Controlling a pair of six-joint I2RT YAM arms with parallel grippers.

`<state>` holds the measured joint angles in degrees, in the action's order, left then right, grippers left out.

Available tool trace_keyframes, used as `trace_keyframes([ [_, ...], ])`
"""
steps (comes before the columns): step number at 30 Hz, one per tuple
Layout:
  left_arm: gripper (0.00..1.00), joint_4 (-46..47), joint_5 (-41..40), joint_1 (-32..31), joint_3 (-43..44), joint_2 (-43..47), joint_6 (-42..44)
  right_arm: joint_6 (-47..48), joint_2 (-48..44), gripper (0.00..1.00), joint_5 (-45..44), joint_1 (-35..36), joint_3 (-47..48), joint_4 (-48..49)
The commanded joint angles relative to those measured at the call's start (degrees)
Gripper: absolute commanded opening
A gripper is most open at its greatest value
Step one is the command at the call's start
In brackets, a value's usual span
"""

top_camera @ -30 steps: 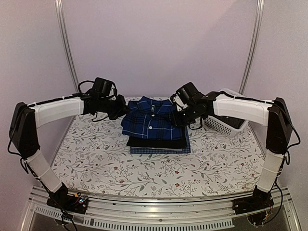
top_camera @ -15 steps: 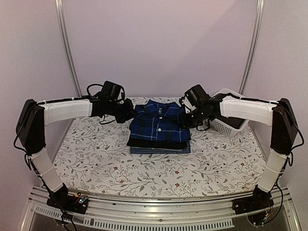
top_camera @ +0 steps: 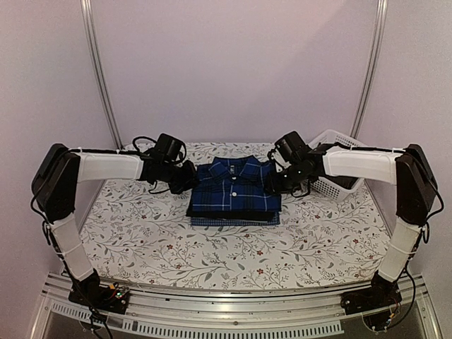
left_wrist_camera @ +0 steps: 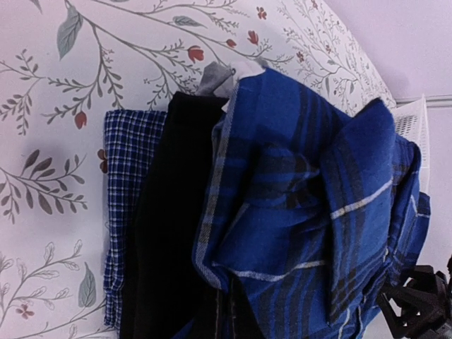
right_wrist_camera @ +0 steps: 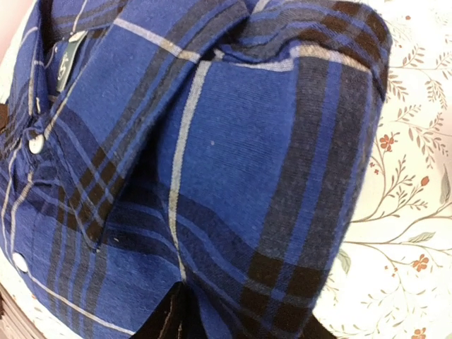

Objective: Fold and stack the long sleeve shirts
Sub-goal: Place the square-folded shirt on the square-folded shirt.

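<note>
One change | plaid shirt (top_camera: pixel 236 185) lowered onto black shirt (top_camera: pixel 229 210) (was lifted) | left fingers (top_camera: pixel 188 178) clench it | right fingers (right_wrist_camera: pixel 166 318) loosened

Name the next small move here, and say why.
Probably release and draw the left gripper and right gripper outward: the plaid shirt already lies folded on the black shirt and checked shirt, so it seems to be in place.

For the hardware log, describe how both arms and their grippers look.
Both the left arm and right arm have white-shelled links with black joint housings. The left gripper and right gripper are black, with loose black cables looping at the wrists. Black bases sit on an aluminium rail.
</note>
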<state>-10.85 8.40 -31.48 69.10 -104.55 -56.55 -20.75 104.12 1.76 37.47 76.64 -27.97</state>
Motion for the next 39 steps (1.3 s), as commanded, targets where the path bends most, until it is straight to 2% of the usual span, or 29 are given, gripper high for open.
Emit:
trace_keyframes([
  [1,0.0,1.19,-1.05,0.8,-2.27,-0.49,1.35,-0.77,-0.7,0.44,-2.9,-1.25,-1.28,-0.1],
  [7,0.0,0.57,-0.97,2.56,-1.54,1.27,2.51,-1.26,-5.18,0.48,-5.32,-1.34,-0.55,-2.33],
  [17,0.0,-0.21,0.59,3.36,1.12,-0.48,4.32,-3.08,-8.79,0.45,-7.42,-1.1,1.71,-4.53],
  [22,0.0,0.35,1.4,3.54,1.71,-1.82,4.3,-2.89,-7.37,0.4,-6.36,-1.0,1.73,0.06],
  [29,0.0,0.94,1.58,3.54,1.05,-2.52,4.59,-3.37,0.93,0.35,-5.41,-1.11,3.27,1.36],
  [34,0.0,0.66,1.53,3.71,0.64,-2.45,5.47,-5.11,0.65,0.36,-4.93,-1.09,-1.7,3.73],
  [39,0.0,0.28,1.38,3.7,0.51,-1.88,6.33,-5.46,-2.11,0.39,-5.47,-1.09,-2.54,3.6],
])
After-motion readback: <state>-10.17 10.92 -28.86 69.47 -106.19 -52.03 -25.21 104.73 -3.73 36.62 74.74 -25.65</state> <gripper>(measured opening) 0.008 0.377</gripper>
